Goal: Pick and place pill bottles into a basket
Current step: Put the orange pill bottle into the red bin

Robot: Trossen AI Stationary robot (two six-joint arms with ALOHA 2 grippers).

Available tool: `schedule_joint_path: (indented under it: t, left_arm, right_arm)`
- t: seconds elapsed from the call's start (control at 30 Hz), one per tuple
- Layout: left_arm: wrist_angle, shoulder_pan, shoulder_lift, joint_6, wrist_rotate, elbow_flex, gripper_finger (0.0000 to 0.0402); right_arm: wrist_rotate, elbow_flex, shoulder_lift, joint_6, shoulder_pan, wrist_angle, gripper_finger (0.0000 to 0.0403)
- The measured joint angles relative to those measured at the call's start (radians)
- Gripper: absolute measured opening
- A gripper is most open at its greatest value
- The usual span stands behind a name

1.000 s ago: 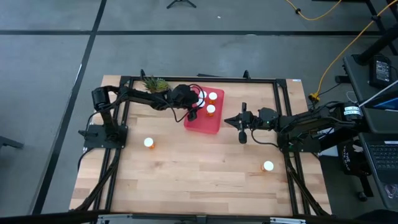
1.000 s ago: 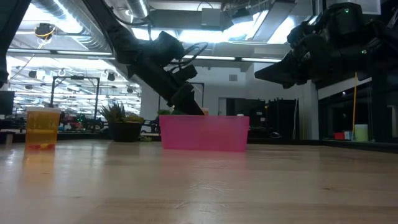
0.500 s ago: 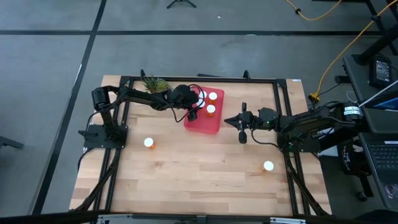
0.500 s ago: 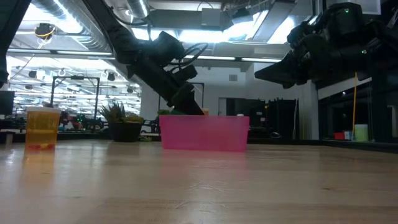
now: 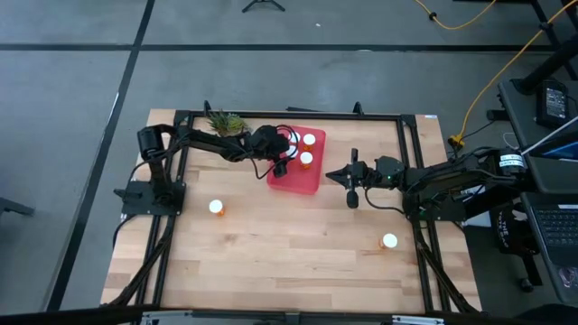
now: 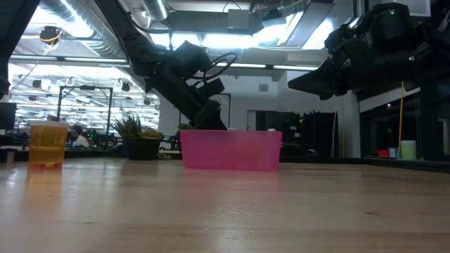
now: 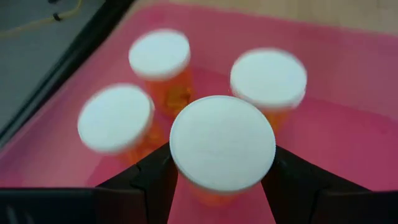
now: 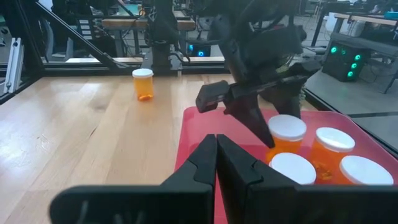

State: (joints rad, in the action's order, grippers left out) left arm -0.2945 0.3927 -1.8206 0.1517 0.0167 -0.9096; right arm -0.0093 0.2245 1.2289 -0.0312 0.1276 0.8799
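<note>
A small green potted plant stands at the far edge of the table, just beside the red basket on its left-arm side. The left gripper reaches into the basket with its fingers closed around one pill bottle, whose round white cap fills the space between them. Three more bottles stand upright close around it inside the basket, orange with white caps. Two other bottles stand on the bare wood well apart from the basket, one toward the left arm, one toward the right arm. The right gripper hangs just beside the basket, fingers pressed together, holding nothing
</note>
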Motion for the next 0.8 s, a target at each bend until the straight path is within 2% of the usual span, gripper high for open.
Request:
schedule_joint_path:
  t: [0.8]
  left_arm:
    - [-0.001,0.003,-0.019,-0.007,0.001,0.0,0.0204]
  right_arm:
    - [0.0,0.0,0.0,0.001,0.0,0.0,0.0016]
